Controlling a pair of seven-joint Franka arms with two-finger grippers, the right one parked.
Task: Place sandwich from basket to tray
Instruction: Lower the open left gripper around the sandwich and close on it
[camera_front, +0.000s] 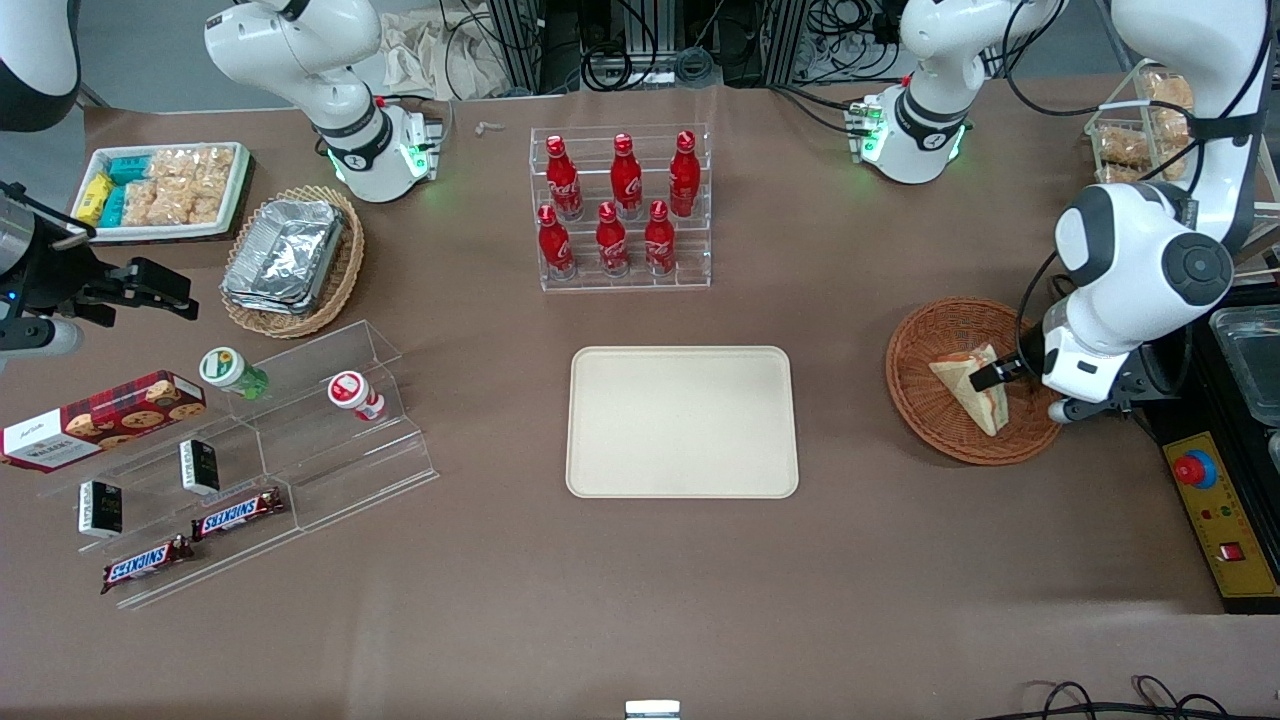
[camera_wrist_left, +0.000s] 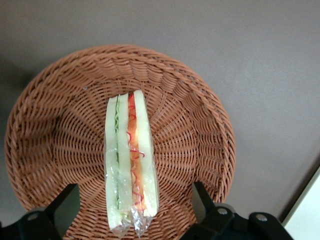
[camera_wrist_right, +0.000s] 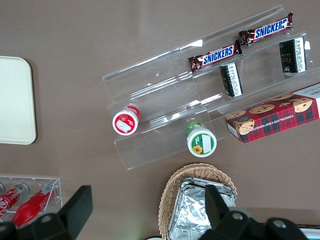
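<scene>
Front view, read from the parked arm's end of the table to the working arm's.

A red tartan biscuit box (camera_front: 100, 420) carries pictures of cookies and lies on a clear stepped stand (camera_front: 330, 450). The frame edge cuts off the box's end. Nearer the camera on the same stand lie two bars (camera_front: 238, 512) printed "SNICKERS". Two small black packs (camera_front: 200, 465) stand there too, and their lettering cannot be made out. A green-lidded jar (camera_front: 232, 372) and a red-lidded jar (camera_front: 355, 395) stand upright on the higher steps.

At upper centre, six red bottles (camera_front: 620, 210) stand in a clear rack. Their white script is too small to read with certainty.

At the centre of the frame lies the cream tray (camera_front: 682, 420), with nothing on it.

Toward the working arm's end, the sandwich (camera_front: 975, 385) lies in the reddish-brown basket (camera_front: 915, 345). The basket stands well apart from the tray, and its rim is partly hidden under the arm. The arm's white wrist is bent down over the basket, with the gripper (camera_front: 1003, 373) low above the sandwich.

The wrist view shows the sandwich (camera_wrist_left: 131, 170) wrapped in clear film, cut edge up, with green and red filling between pale bread. The gripper (camera_wrist_left: 132, 192) straddles it over the basket (camera_wrist_left: 60, 100). Its black fingers (camera_wrist_left: 60, 205) are spread wide, one on either side, neither touching the sandwich and nothing held.
</scene>
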